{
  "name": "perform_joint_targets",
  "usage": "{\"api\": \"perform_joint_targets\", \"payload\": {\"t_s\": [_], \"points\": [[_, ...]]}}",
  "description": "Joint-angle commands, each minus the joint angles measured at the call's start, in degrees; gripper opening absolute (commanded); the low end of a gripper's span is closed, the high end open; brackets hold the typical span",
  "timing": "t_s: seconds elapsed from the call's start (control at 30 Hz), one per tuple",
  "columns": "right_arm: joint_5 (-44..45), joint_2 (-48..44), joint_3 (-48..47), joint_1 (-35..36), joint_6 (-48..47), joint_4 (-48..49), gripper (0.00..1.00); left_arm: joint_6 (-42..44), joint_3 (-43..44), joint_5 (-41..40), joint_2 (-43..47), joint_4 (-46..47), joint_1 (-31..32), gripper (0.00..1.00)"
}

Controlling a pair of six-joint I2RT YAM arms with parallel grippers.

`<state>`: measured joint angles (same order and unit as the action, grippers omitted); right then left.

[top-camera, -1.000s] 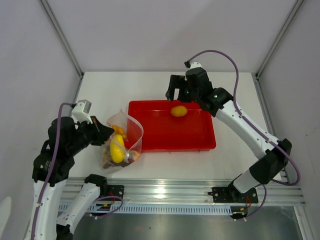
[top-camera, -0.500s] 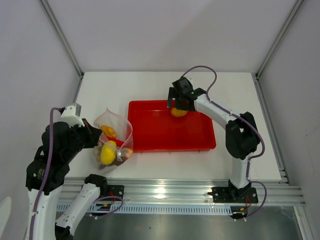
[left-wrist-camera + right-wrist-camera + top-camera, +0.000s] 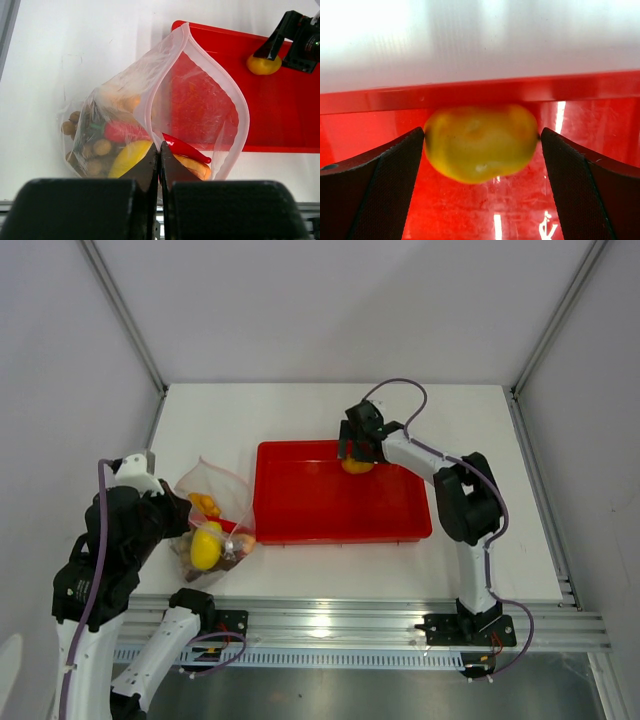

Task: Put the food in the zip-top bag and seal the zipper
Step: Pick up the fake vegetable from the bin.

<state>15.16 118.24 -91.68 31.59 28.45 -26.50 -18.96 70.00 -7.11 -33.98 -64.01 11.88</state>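
Since the earlier frames the right arm has folded inward and its gripper [image 3: 357, 451] has dropped onto the tray's far wall, while the left gripper [image 3: 176, 516] has drawn the bag leftward, off the tray's side.

Red tray [image 3: 330, 512]: lies just right of the left gripper and beneath the right one.

Zip-top bag [image 3: 200, 100]: clear film, bulging and creased, hanging directly ahead of the left gripper [image 3: 160, 150], whose jaws are pressed together on the rim. The zipper [image 3: 243, 107], a pale pink strip, gapes in a wide loop.

Yellow fruit in the tray [image 3: 481, 142]: egg-shaped, glossy and faintly blemished, against the far wall, midway between the right gripper's fingers [image 3: 375, 185]. The jaws stand wide, a tip at each end; whether they press it cannot be told.

Yellow fruit in the bag [image 3: 129, 157]: just left of the left fingertips.

Red chili pepper: immediately right of them, over orange chunks [image 3: 196, 168].

Tan round fruits [image 3: 100, 147]: farther left, low in the bag.
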Motion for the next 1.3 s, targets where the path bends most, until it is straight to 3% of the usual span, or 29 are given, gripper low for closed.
{"api": "perform_joint_targets", "payload": {"t_s": [0.0, 0.27, 0.43, 0.53, 0.67, 0.83, 0.87, 1.07, 1.17, 1.27], "points": [[1.19, 1.29, 0.27, 0.05, -1.82, 3.56, 0.99, 1.21, -0.74, -1.32, 0.49, 1.16, 0.16, 0.01], [-0.04, 4.37, 0.27, -1.09, -1.90, 4.97, 0.99, 1.38, -0.12, -0.80, 0.23, 1.25, 0.16, 0.01], [-1.71, 4.90, 1.94, -1.36, -1.90, 6.37, 0.90, 1.47, -0.47, -0.80, 0.14, 1.43, 0.16, 0.00], [-2.50, 4.11, 3.78, -1.27, -1.73, 7.60, 0.81, 1.56, -0.83, -0.45, 0.05, 1.69, 0.16, 0.01], [-2.68, 2.18, 6.51, -0.92, -2.08, 8.92, 0.52, 1.38, -0.74, 0.17, -0.04, 1.96, 0.16, 0.01], [-2.24, -0.54, 8.88, -0.48, -1.90, 9.27, 0.37, 1.47, -0.91, 1.40, -0.12, 2.22, 0.16, 0.01], [-2.15, -1.07, 9.84, -0.31, -1.90, 9.45, 0.29, 1.47, -0.91, 1.84, -0.12, 2.31, 0.16, 0.00], [-1.27, -5.63, 11.52, 0.75, -1.99, 8.93, 0.07, 1.03, -1.09, 6.76, -0.47, 3.89, 0.16, 0.01], [-1.10, -8.88, 11.52, 1.28, -2.52, 7.87, 0.00, 0.68, -1.44, 10.36, -0.83, 4.59, 0.16, 0.01], [-0.92, -11.79, 11.44, 2.50, -3.40, 7.17, 0.00, 0.33, -2.14, 12.65, -0.74, 5.65, 0.25, 0.01]]}}
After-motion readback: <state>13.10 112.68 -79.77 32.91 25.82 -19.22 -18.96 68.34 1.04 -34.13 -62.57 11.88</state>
